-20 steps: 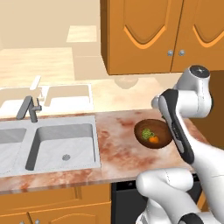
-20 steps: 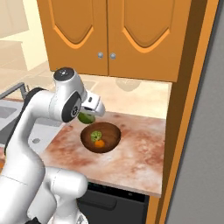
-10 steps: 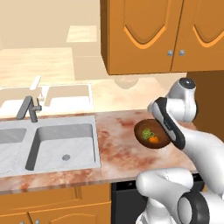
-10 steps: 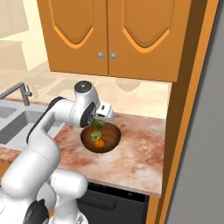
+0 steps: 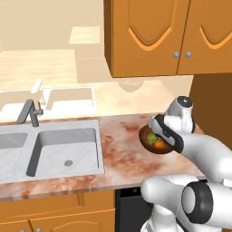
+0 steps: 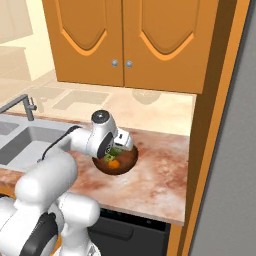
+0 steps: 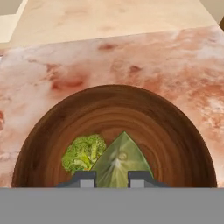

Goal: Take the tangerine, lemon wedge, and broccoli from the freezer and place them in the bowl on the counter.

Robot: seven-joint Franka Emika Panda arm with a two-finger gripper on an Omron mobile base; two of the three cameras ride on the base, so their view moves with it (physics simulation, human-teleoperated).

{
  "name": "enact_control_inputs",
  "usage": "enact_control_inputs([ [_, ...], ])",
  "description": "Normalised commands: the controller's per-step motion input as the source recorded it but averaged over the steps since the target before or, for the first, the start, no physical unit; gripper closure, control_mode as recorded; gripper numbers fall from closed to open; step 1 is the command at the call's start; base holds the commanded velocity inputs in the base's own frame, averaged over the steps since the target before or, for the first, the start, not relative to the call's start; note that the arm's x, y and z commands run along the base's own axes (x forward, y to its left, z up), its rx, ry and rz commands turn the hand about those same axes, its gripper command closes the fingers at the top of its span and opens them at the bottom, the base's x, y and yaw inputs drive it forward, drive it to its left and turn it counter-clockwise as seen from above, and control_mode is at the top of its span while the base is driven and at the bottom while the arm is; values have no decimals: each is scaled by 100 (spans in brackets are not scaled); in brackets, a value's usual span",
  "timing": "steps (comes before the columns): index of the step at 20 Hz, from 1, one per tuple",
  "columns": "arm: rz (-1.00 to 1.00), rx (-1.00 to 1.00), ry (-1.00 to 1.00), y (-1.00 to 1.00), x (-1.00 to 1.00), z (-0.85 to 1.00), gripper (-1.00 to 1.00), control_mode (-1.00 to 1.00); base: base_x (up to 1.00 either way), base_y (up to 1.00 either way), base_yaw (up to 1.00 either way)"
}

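Clamped between my two finger tips, the lemon wedge sits in the hand view at six o'clock, its point aimed at twelve; my gripper is pressed shut on its broad end. At about nine o'clock of the wedge, touching it, lies the broccoli, already down inside the wooden bowl, which rests on the marbled counter.

From the left base view, the bowl stands at three o'clock of the sink, well apart from it, and the tangerine glows orange inside, just under my wrist.

From the right base view, the tangerine lies at the six o'clock side of the bowl, with green just above it; the grey freezer fills the three o'clock edge.

I judge the wedge light, soft and slick on its cut faces, best held across those faces near the rind end. Letting go here should drop it in; it looks like the last piece.
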Motion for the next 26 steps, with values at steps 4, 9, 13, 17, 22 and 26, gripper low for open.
enact_control_inputs([
  [4,0,0,-1,-11,55,-45,100,-100,0,0,0],
  [9,0,1,-7,-19,31,-11,-100,-100,0,0,0],
  [13,0,0,-4,-4,1,0,-100,-100,0,0,0],
  [17,0,0,-5,0,-28,8,-100,-100,0,0,0],
  [22,0,0,-10,8,-58,46,-100,-100,0,0,0],
  [26,0,-1,-5,37,-69,89,-100,-100,0,0,0],
])
